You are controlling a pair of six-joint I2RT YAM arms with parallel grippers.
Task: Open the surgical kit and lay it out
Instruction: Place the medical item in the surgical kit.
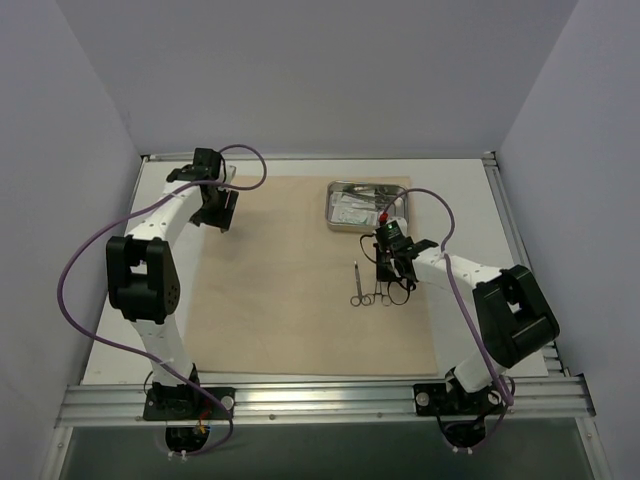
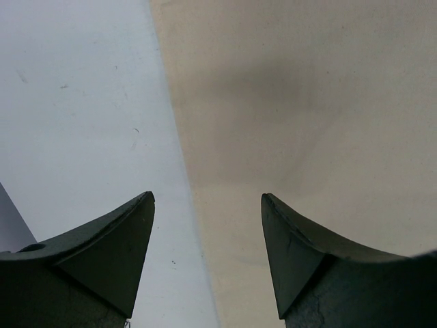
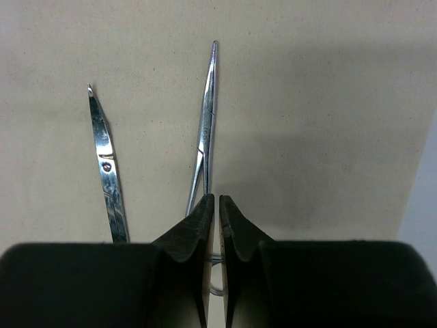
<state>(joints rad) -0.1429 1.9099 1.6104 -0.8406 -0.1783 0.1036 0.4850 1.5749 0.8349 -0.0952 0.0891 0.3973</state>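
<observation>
The beige cloth wrap lies spread flat on the table. The steel tray stands on its far right corner with white packets inside. One slim pair of scissors lies on the cloth right of centre; it also shows in the right wrist view. My right gripper is low over the cloth just right of it, shut on the ring handle of a clamp, whose tips point away from me. My left gripper is open and empty, over the cloth's far left edge.
The white table top shows left of the cloth. Grey walls close in the table on three sides. An aluminium rail runs along the near edge, with both arm bases on it.
</observation>
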